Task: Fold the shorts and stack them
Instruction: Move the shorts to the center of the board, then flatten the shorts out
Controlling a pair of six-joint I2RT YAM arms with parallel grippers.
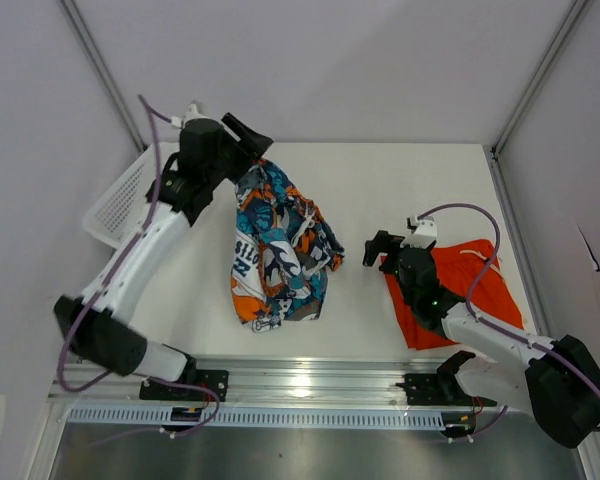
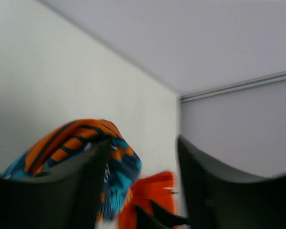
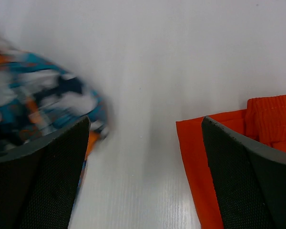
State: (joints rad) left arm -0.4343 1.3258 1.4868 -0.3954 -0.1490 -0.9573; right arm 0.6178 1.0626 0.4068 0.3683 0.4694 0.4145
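Observation:
The patterned shorts (image 1: 275,250) fall loose in a bunched column from my left gripper (image 1: 250,135) down to the table's middle. In the left wrist view the jaws stand wide apart (image 2: 143,140), and the patterned fabric (image 2: 76,138) shows behind the left finger (image 2: 86,181), not pinched between the two. The orange shorts (image 1: 475,285) lie flat at the right and also show in the left wrist view (image 2: 152,191). My right gripper (image 1: 380,245) is open and empty, low over bare table (image 3: 145,121), between the patterned shorts (image 3: 33,95) and the orange shorts' edge (image 3: 271,119).
A white mesh basket (image 1: 120,200) sits at the table's far left edge, under the left arm. Grey walls enclose the table at the back and both sides. A metal rail runs along the near edge.

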